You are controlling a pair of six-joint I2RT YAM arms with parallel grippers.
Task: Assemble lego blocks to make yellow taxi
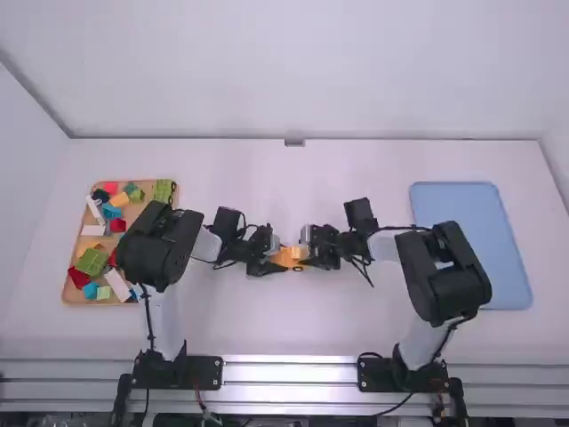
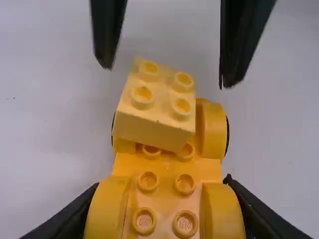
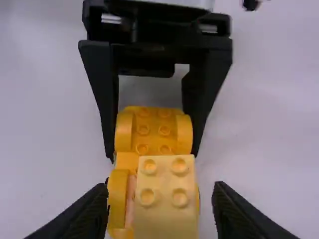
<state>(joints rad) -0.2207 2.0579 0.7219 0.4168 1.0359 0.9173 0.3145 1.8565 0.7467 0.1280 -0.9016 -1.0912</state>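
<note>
My left gripper (image 1: 270,259) is shut on the orange-yellow car base (image 1: 283,259) near the table's centre; in the left wrist view the left gripper (image 2: 162,191) clasps the rounded fenders of the base (image 2: 167,169). A pale yellow four-stud block (image 2: 158,102) lies askew over the base's other end, turned relative to its studs. From the right, my right gripper (image 1: 313,253) faces that end. In the right wrist view the right gripper (image 3: 160,191) is open, its fingers on either side of the block (image 3: 165,199) with gaps between. The block's underside is hidden.
A wooden tray (image 1: 66,290) of mixed coloured blocks stands at the left, partly under the left arm. A blue tray (image 1: 484,240) lies at the right beside the right arm. The two grippers are close together.
</note>
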